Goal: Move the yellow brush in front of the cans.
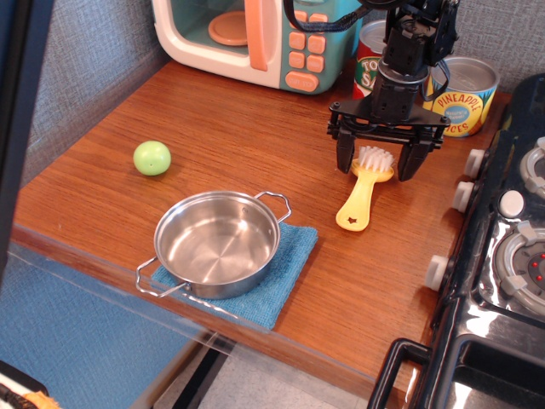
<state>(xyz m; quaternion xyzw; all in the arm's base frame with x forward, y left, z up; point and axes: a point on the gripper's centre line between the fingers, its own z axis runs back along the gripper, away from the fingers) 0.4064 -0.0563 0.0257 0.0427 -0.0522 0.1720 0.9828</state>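
Note:
The yellow brush (364,192) lies flat on the wooden counter, white bristles toward the back, handle with a star cutout toward the front. My gripper (376,162) is open, its two black fingers standing on either side of the bristle head with a gap on each side. The two cans stand just behind: the red-and-white tomato sauce can (370,61), partly hidden by my arm, and the yellow pineapple slices can (462,96) to its right. The brush is in front of them.
A toy microwave (255,38) stands at the back left. A steel pot (216,243) sits on a blue cloth (285,281) near the front edge. A green ball (152,158) lies at the left. A black toy stove (502,256) borders the right.

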